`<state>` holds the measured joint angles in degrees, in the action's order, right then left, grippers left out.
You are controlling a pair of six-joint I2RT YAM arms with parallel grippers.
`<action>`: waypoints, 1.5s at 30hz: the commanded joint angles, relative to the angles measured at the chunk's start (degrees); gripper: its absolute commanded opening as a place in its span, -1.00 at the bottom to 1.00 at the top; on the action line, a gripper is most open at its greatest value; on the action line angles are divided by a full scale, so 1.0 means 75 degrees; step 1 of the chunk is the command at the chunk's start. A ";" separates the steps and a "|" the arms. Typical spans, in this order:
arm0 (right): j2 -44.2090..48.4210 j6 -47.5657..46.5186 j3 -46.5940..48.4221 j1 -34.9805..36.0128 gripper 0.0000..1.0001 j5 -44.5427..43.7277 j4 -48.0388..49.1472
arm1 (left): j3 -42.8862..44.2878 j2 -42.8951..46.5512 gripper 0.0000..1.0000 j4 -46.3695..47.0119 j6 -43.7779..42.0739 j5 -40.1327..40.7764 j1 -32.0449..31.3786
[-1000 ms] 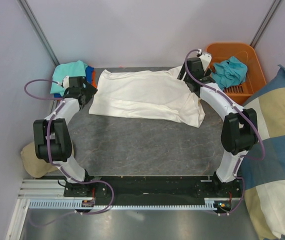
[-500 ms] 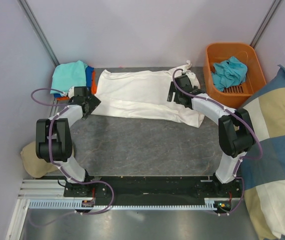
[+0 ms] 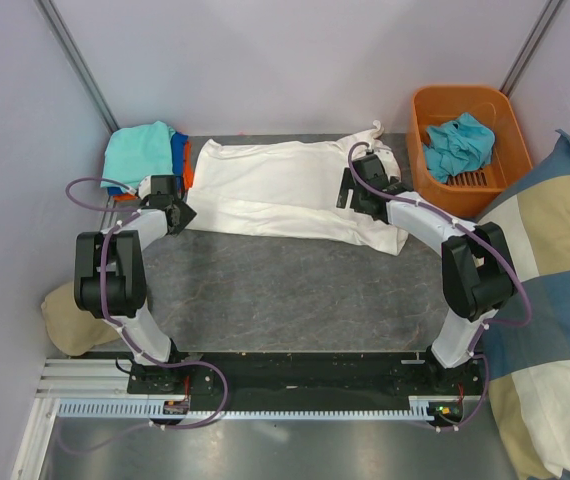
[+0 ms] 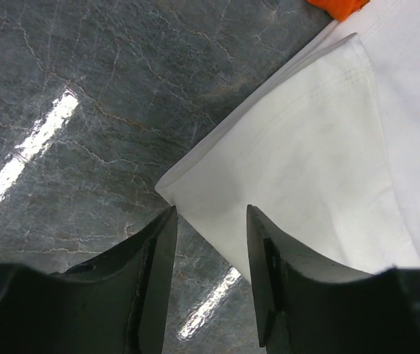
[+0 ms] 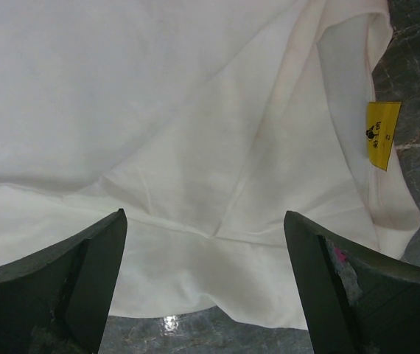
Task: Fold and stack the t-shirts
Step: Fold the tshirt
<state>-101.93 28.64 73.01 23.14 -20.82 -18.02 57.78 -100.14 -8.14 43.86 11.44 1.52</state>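
Note:
A large white t-shirt (image 3: 285,190) lies spread across the far half of the table, folded lengthwise. My left gripper (image 3: 183,215) sits low at its near left corner. In the left wrist view the jaws (image 4: 210,221) are narrowed but still apart, straddling that corner of the white t-shirt (image 4: 328,147), with table showing between them. My right gripper (image 3: 350,190) hovers wide open over the shirt's right part; its wrist view shows the creased white t-shirt (image 5: 158,110) and a yellow tag (image 5: 382,135). Teal (image 3: 140,150), blue (image 3: 178,150) and orange (image 3: 187,175) t-shirts are piled at the far left.
An orange basket (image 3: 465,92) at the far right holds a crumpled teal t-shirt (image 3: 457,145). A blue-and-cream checked cushion (image 3: 555,300) lies off the table's right side. A tan cap (image 3: 60,315) sits beside the left arm. Purple walls close in the back and sides.
The left jaws have narrowed around the shirt's near left corner. The right gripper came down from the far right corner onto the shirt's right part and has stayed wide open.

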 commanded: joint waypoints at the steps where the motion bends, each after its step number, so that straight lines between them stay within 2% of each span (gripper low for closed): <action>1: 0.0313 0.0024 -0.0137 0.0021 0.92 -0.0083 0.0059 | 0.0230 -0.0078 -0.13 0.0101 -0.0187 0.0279 -0.0003; 3: 0.0325 0.0013 -0.0172 0.0021 0.92 -0.0118 0.0047 | 0.0230 -0.0113 -0.24 0.0101 -0.0211 0.0279 -0.0015; 6: 0.0360 0.0001 -0.0243 0.0009 0.93 -0.0154 0.0047 | 0.0253 -0.0160 -0.62 0.0090 -0.0211 0.0244 -0.0003; 7: 0.0372 0.0001 -0.0254 0.0021 0.93 -0.0177 0.0047 | 0.0265 -0.0183 -0.82 0.0089 -0.0211 0.0244 -0.0003; 8: 0.0383 -0.0022 -0.0278 0.0021 0.93 -0.0177 0.0059 | 0.0265 -0.0207 -0.87 0.0101 -0.0211 0.0244 -0.0003; 13: 0.0407 -0.0034 -0.0337 0.0021 0.93 -0.0212 0.0047 | 0.0265 -0.0265 -0.87 0.0055 -0.0199 0.0244 -0.0027; 15: 0.0407 -0.0034 -0.0372 0.0021 0.94 -0.0201 0.0047 | 0.0253 -0.0265 -0.96 0.0043 -0.0199 0.0244 -0.0015; 18: 0.0430 -0.0022 -0.0395 0.0009 0.93 -0.0212 0.0047 | 0.0218 -0.0207 -0.96 -0.0039 -0.0187 0.0232 -0.0027; 33: 0.0477 -0.0011 -0.0571 0.0021 0.94 -0.0212 0.0129 | -0.1000 0.1397 -0.96 -0.0391 0.0117 0.0127 -0.0109; 45: 0.0618 0.0001 -0.0735 0.0021 0.95 -0.0154 0.0141 | -0.1727 0.1855 -0.96 -0.0614 0.0117 0.0560 -0.0320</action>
<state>-100.36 28.67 68.55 23.14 -21.41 -17.63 45.82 -88.84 -12.34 43.44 12.38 -0.93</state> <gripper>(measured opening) 0.975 0.027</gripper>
